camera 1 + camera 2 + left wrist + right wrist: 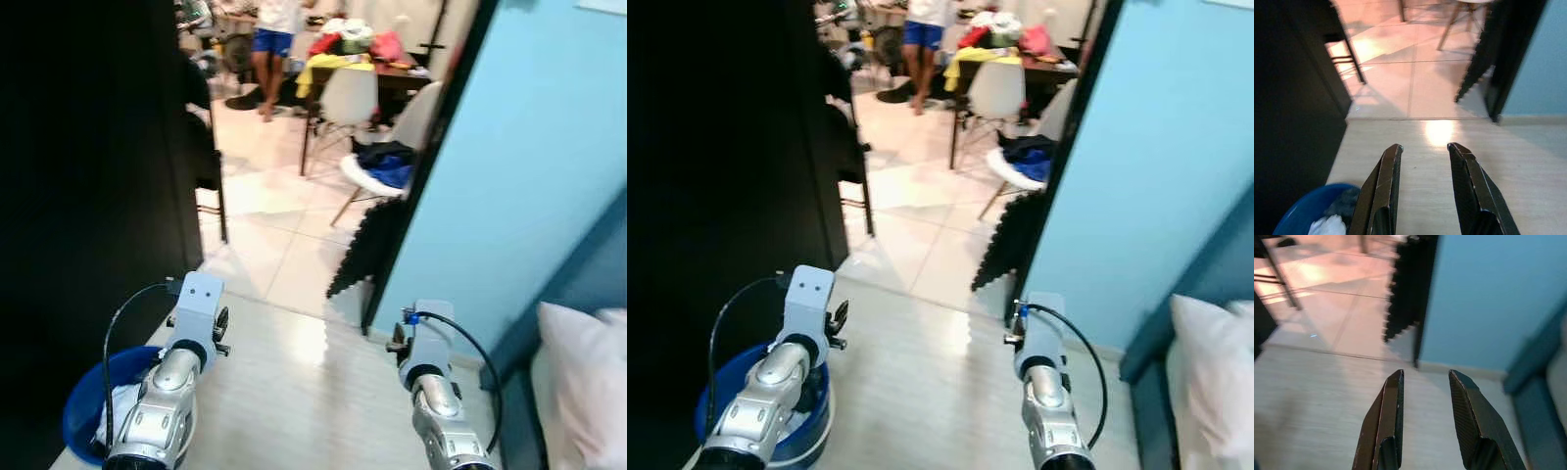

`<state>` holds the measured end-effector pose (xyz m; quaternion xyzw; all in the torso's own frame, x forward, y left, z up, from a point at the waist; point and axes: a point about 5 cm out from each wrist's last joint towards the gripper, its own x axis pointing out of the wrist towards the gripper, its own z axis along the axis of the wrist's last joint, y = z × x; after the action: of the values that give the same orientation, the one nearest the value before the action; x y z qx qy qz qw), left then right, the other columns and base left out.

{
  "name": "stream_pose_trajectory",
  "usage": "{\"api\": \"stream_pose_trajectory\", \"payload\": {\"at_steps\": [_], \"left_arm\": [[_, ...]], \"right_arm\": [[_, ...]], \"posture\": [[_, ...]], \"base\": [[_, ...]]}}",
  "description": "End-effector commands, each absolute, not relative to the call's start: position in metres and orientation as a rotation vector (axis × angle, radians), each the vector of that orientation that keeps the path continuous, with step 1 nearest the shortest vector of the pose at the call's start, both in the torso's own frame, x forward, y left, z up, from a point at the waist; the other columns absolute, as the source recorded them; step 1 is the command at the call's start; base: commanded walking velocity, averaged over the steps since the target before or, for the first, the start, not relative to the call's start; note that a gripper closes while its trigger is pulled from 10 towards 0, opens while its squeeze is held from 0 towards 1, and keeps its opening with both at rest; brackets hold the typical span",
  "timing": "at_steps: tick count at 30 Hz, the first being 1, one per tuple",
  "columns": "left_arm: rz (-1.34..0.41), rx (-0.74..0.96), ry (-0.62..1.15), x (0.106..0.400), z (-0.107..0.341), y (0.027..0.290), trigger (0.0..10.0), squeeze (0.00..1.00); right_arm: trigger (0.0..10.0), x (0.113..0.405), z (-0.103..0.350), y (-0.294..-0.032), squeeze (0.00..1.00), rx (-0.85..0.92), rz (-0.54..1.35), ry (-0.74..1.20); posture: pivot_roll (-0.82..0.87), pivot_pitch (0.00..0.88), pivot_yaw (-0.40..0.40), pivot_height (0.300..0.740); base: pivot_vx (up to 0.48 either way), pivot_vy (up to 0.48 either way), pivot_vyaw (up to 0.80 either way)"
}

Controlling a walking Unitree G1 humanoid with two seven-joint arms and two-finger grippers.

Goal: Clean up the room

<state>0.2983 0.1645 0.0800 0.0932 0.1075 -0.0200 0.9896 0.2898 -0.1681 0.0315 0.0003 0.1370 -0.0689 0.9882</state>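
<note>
Beside the round blue plastic basket [83, 397] (cloth inside), left gripper [1422, 161] gapes.

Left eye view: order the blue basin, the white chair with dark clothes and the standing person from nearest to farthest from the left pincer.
1. Blue basin, on the floor beside the left pincer.
2. White chair, past the doorway, right.
3. Person, far back by the table.

Two silver arms; two grippers, left [1422, 183] and right [1425, 418], each with two parted black fingers; one blue basket [86, 399]; two white chairs [349, 96], [402, 147]; one cluttered table [397, 73]; one person [274, 39]; one pale pillow [586, 382]
</note>
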Motion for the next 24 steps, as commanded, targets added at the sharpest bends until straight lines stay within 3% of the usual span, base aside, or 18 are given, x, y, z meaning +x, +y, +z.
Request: {"api": "stream_pose_trajectory", "payload": {"at_steps": [1,13,16,18,24], "left_arm": [[-0.065,0.225,0.216,0.301,0.084,0.163,10.0,0.0],[-0.074,0.314,0.139,0.319,0.125,0.167,10.0,0.0],[-0.077,0.309,0.112,0.325,0.133,0.168,10.0,0.0],[-0.03,0.171,0.134,0.325,0.114,0.172,10.0,0.0],[-0.002,0.149,0.253,0.307,0.071,0.171,10.0,0.0]], "right_arm": [[10.0,0.286,0.025,-0.168,0.0,-0.01,-0.145,0.306],[10.0,0.283,0.021,-0.171,0.0,-0.012,-0.171,0.309],[10.0,0.287,0.027,-0.167,0.0,-0.014,-0.148,0.287],[10.0,0.289,0.027,-0.162,0.0,-0.022,-0.133,0.293],[10.0,0.287,0.023,-0.159,0.0,-0.04,-0.111,0.304]], "posture": [[0.11,0.0,-0.039,0.74],[0.23,0.0,0.01,0.74],[0.16,0.0,-0.044,0.74],[0.11,0.0,-0.046,0.74],[0.1,0.0,-0.045,0.74]], "base": [[0.0,0.0,-0.8],[0.0,0.0,-0.8],[0.0,0.0,-0.8],[0.0,0.0,-0.8],[0.0,0.0,-0.8]]}}
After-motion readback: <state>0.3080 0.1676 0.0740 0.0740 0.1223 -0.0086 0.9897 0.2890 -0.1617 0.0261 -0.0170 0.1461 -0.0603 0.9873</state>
